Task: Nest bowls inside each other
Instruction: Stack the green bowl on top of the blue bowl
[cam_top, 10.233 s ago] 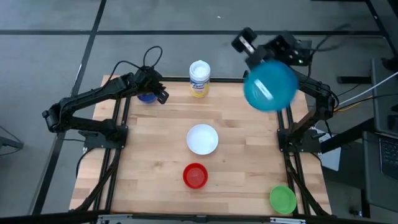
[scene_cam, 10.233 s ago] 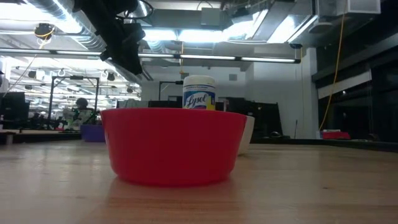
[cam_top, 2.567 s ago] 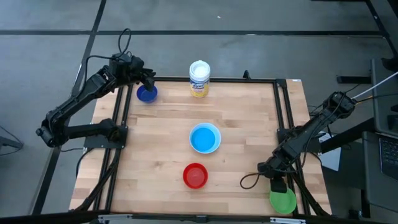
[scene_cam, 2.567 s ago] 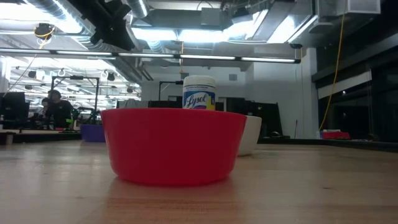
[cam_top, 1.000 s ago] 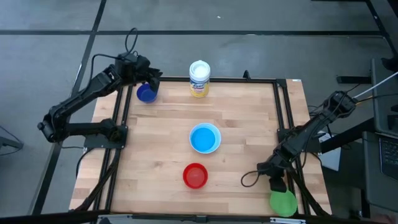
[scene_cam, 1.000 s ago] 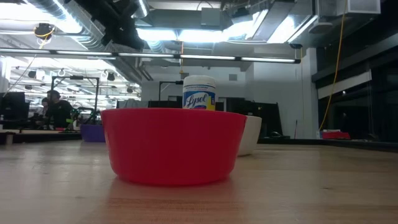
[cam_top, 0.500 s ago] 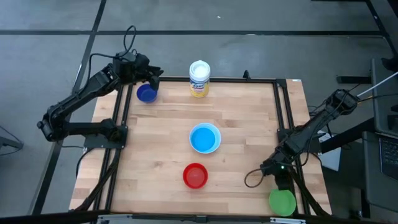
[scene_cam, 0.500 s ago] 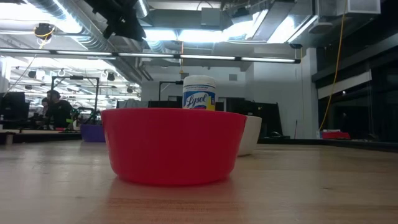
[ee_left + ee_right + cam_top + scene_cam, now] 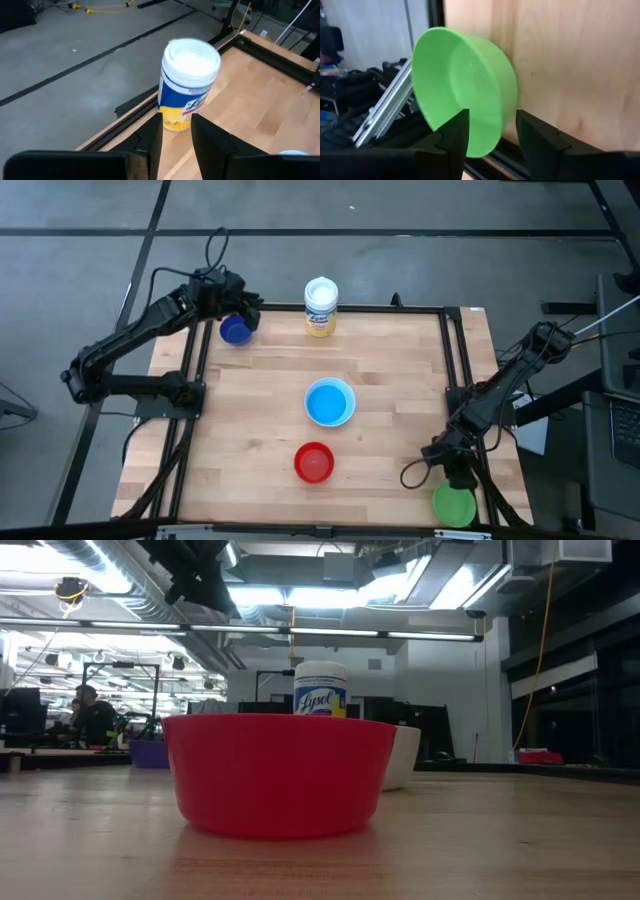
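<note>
Table (image 9: 390, 400): wooden top carrying five bowls and a canister.
White bowl (image 9: 346, 411): at centre, teal bowl (image 9: 328, 402) nested inside it.
Green bowl (image 9: 455, 505): empty, at the 4 o'clock corner.
Red bowl (image 9: 314, 463): empty, at 6 o'clock.
Blue bowl (image 9: 235, 331): empty, at the 11 o'clock corner.
Canister (image 9: 320, 307): lidded, upright at 12 o'clock.
Right gripper (image 9: 490, 132): fingers spread, straddling the green bowl's rim, not clamped.
Left gripper (image 9: 176, 131): above the blue bowl, fingers parted, holding nothing.

Wooden table (image 9: 400, 380), canister (image 9: 320, 306), white (image 9: 344, 413), red (image 9: 314, 463), green (image 9: 454, 505), dark blue bowls (image 9: 235, 331)
</note>
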### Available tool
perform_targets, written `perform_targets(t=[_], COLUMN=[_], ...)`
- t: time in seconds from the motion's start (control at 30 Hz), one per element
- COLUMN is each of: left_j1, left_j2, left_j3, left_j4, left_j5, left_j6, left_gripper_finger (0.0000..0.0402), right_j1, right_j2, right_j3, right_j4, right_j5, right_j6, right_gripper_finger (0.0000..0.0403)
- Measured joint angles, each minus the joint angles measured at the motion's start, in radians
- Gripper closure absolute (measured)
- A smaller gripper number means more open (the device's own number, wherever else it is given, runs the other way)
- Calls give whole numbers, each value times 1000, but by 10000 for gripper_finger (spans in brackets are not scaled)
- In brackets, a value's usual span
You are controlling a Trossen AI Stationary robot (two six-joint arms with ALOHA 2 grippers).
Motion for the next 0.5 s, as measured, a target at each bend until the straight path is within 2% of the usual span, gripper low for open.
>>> perform_targets(t=[0.23, 0.37, 0.43, 0.5], left_j1=[0, 0, 0, 0], left_j2=[28, 40, 48, 55], left_j3=[0, -1, -1, -1], left_j4=[-14, -14, -15, -13], left_j5=[8, 12, 12, 16], left_j6=[19, 30, 35, 35], left_gripper_finger=[304, 304, 304, 304], right_j1=[0, 0, -3, -11], right_j2=[15, 16, 16, 22], right_j3=[-71, -87, -96, -104], right_j4=[135, 151, 151, 149], right_j5=[-13, 31, 40, 48], right_j6=[79, 106, 112, 112], right_gripper_finger=[260, 280, 313, 368])
